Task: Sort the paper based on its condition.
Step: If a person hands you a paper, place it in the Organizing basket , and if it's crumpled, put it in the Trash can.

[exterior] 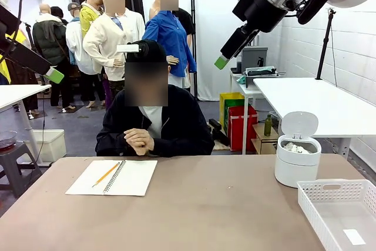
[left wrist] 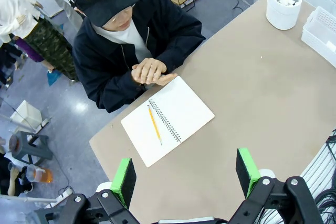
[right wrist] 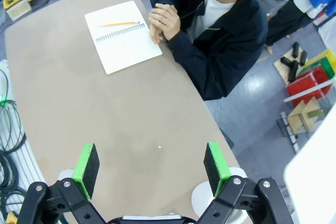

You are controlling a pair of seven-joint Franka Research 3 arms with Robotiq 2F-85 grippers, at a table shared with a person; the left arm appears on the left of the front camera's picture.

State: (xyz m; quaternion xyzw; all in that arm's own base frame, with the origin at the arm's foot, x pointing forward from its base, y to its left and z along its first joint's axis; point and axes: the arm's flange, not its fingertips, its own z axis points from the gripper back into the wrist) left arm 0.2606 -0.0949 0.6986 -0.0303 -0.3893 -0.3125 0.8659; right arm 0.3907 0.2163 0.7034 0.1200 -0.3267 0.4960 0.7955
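Left hand: released, green pads wide apart, nothing between them, held high above the near edge of the worktop. Right hand: likewise released and empty, high over the worktop. The front view places both hands raised at the upper corners, well apart. It also records crumpled paper lumps inside the open white bin at the worktop's right, and one flat paper slip lying in the white basket tray near the bin. Both wrist views give, from above, the spiral notebook with a pencil on it, just beside the person's clasped hands
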